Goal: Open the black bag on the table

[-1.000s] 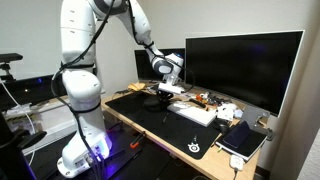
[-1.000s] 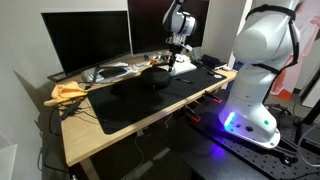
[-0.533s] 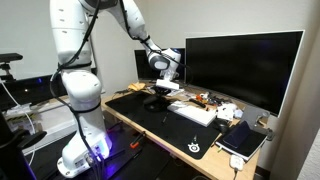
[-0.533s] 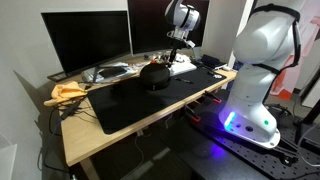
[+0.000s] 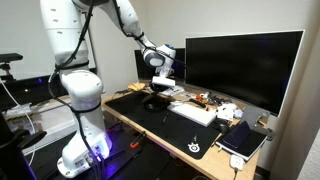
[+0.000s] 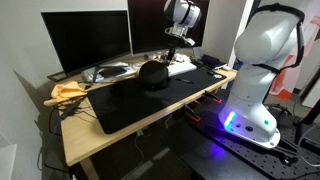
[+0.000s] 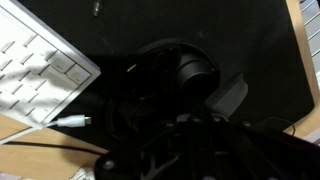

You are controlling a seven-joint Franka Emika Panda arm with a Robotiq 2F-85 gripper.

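Exterior view: the black bag (image 5: pixel 155 102) lies on the black desk mat (image 5: pixel 170 132), set back from the table's (image 5: pixel 130 127) long wooden edge and just beside the end of the white keyboard (image 5: pixel 196 114). The gripper (image 5: pixel 165 84) hangs above the bag; its finger spacing is too small to tell.

Exterior view: the bag (image 6: pixel 152 76) shows as a rounded mound near the monitor-side edge. The gripper (image 6: pixel 178 44) is above it, offset toward the robot's end.

Wrist view: the bag (image 7: pixel 185 72) sits mid-frame, near a keyboard corner (image 7: pixel 40 70) and a white cable (image 7: pixel 55 126). The gripper (image 7: pixel 200 152) is a dark blur, so its state cannot be told.
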